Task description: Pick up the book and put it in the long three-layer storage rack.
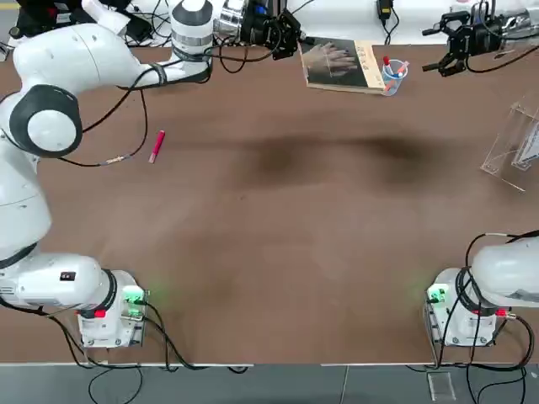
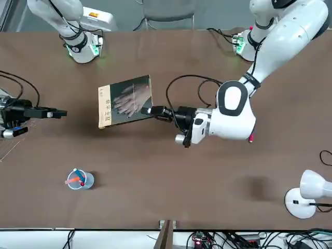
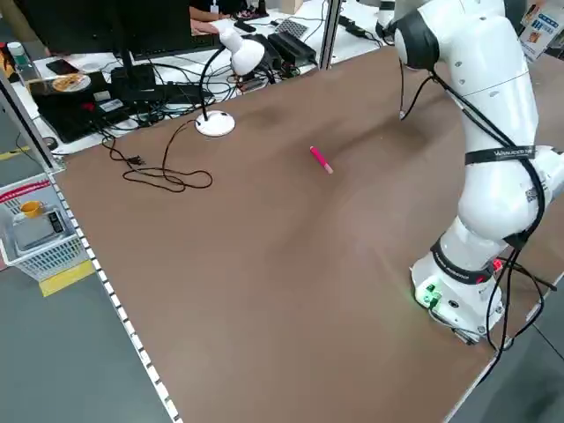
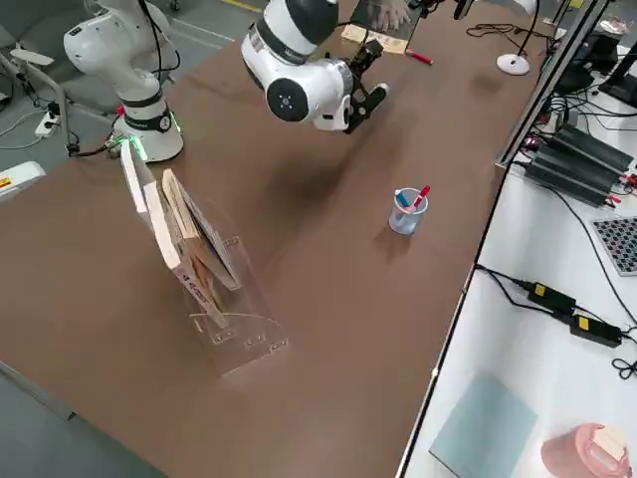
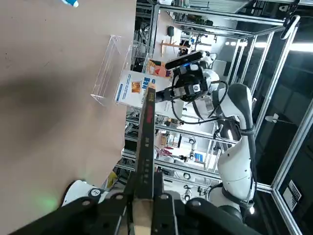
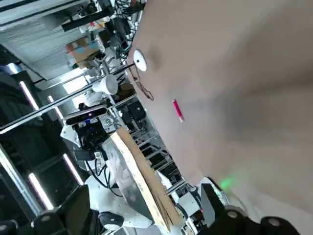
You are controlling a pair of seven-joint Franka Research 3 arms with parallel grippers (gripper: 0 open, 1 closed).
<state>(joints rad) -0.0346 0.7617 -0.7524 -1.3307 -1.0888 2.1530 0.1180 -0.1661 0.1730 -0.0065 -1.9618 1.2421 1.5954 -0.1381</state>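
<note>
- The book (image 2: 126, 100) is held up off the tabletop (image 1: 278, 236), near the far edge opposite the arm bases and about midway along it; its dark cover with the pale hand image faces upward and the tan strip lies on the side turned towards the right arm.
- The left claw (image 2: 155, 111) is clamped tight on the book's edge, reaching level from the left arm, which stretches across from its base at the near left corner.
- In the left wrist view the book (image 5: 145, 147) shows edge-on, a thin strip running straight out from between the two fingers (image 5: 117, 205).
- The right claw (image 2: 58, 113) hangs above the far right part of the tabletop, fingers spread wide and holding nothing, pointing level towards the book but apart from it.
- The long three-layer storage rack (image 4: 214, 289) stands by the right edge of the tabletop, between the right arm's base and the far edge; several thin books or booklets already lean in its slanted tiers.
- A small clear pen cup (image 2: 79, 179) with a red and a blue pen stands near the far edge, between the book and the rack.
- A pink pen (image 1: 157, 146) lies flat on the left half of the tabletop.
- A white desk lamp (image 2: 306, 193) stands at the far left corner.
</note>
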